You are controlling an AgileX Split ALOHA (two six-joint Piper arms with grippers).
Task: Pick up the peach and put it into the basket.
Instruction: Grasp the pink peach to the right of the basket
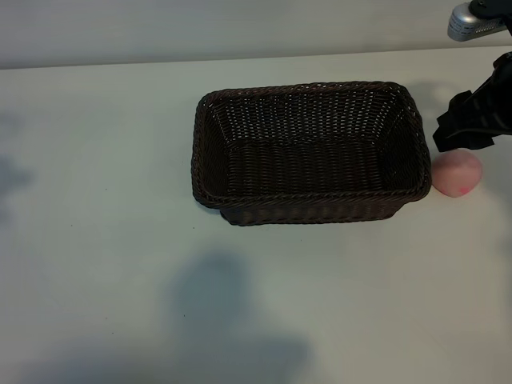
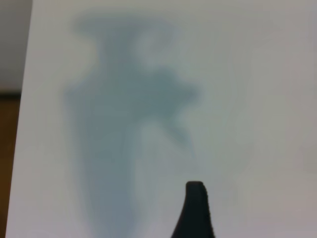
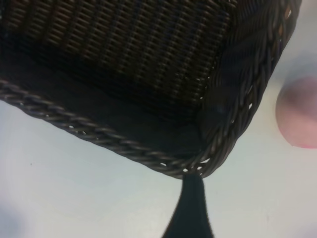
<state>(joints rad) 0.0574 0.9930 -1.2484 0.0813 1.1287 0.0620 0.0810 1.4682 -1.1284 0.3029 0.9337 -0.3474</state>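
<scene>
One peach, one basket, both on the white table. Near edge of the table in the exterior view is bare except for a soft arm shadow. Mid-table sits the basket, dark woven wicker, rectangular, upright with its open top facing up and nothing in it, so it looks ready for a drop from above. Peach lies just outside the basket's right short wall, just beside the rim or touching it, can't tell which. Not in the basket yet, not lifted.

Right hand hangs just behind and above the peach at the right edge of frame, angled down toward the table. It's the arm nearest the fruit, so likely the one meant to pick. Its fingers are spread wide with nothing between them; the right wrist view shows one dark fingertip over the basket's corner and the peach off to the side, so the hand is not centred over the fruit.

Left hand is out of the exterior view; its wrist view shows only one fingertip over bare table and shadow, nothing held. Judging by that, it's clear of the work.
</scene>
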